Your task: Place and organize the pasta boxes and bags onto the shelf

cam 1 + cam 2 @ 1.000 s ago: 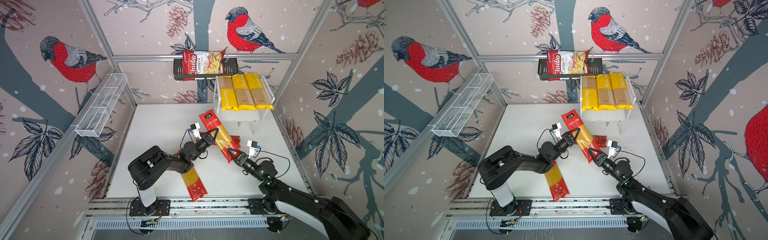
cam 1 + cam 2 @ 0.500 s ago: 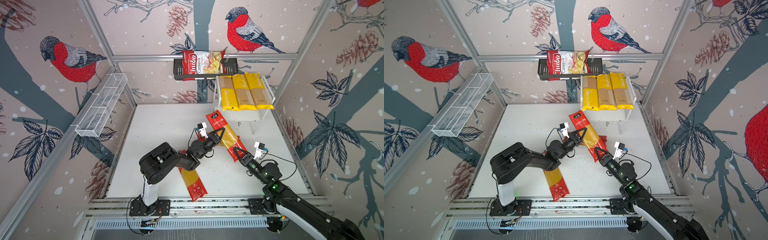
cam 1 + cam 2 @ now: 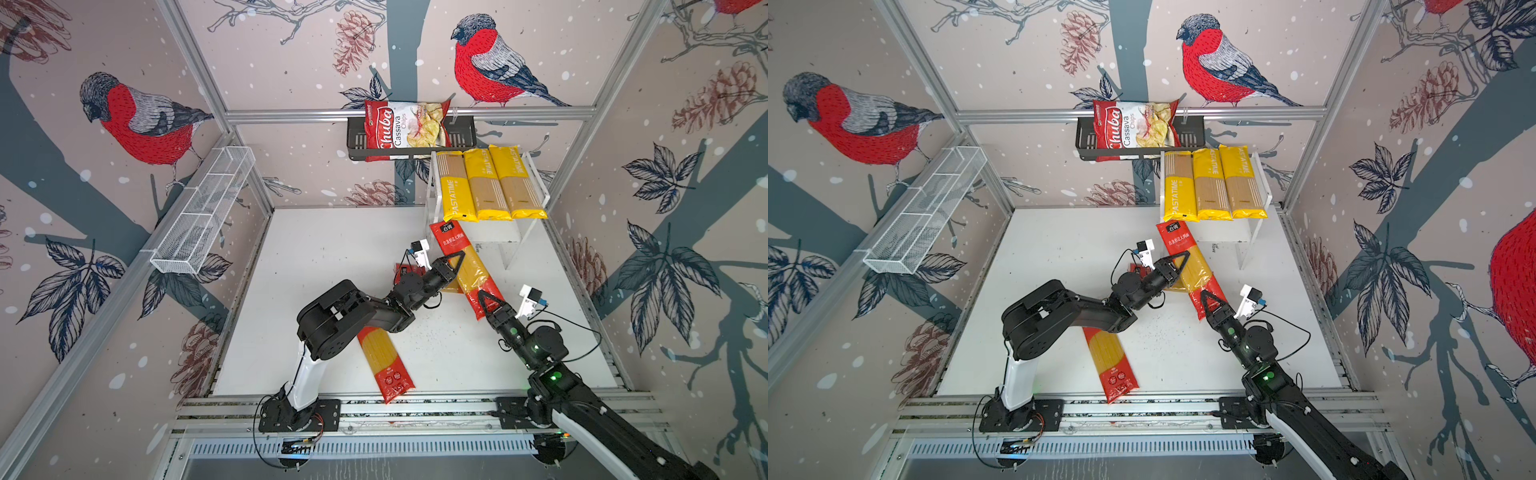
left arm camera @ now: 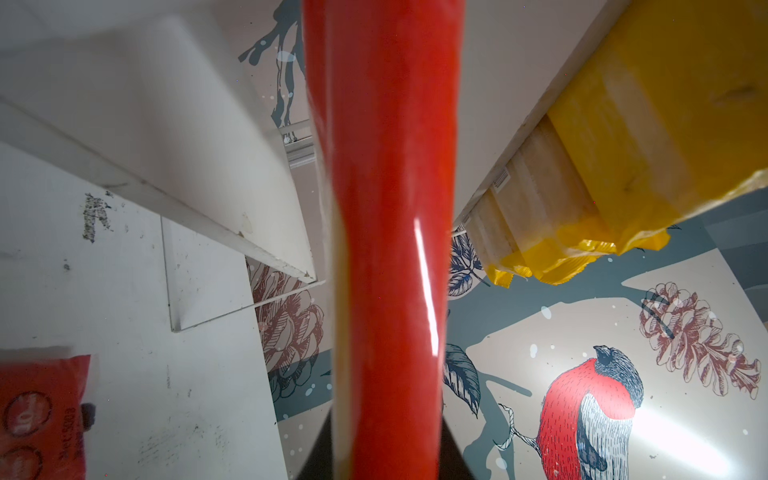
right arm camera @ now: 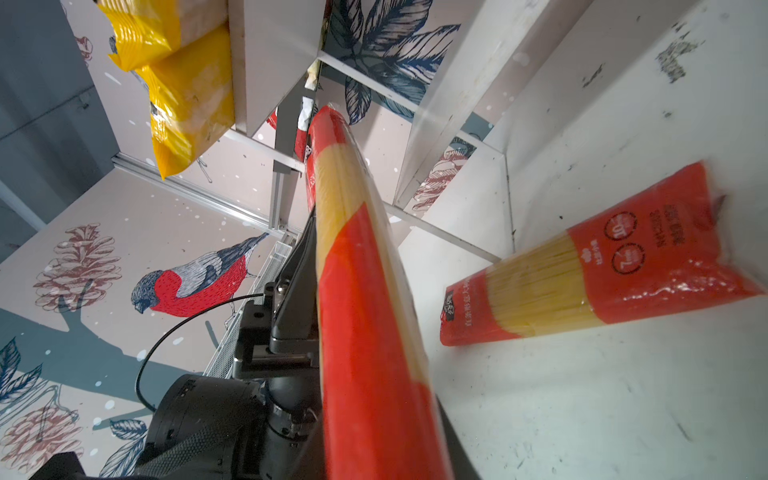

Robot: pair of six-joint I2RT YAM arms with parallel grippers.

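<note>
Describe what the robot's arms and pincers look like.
The left arm and right arm are black, each with a white link near its base. The left pincer and right pincer have black triangular fingers; white camera blocks and thin black cables sit behind them. Green light on the right arm.

Here we are in a robotics lab test cell: an aluminium frame (image 3: 291,114) boxes in a white bench (image 3: 332,249), bullfinch-print wall panels (image 3: 137,120) all round, and two robot arms (image 3: 332,316) bolted to a front rail (image 3: 415,409).
</note>
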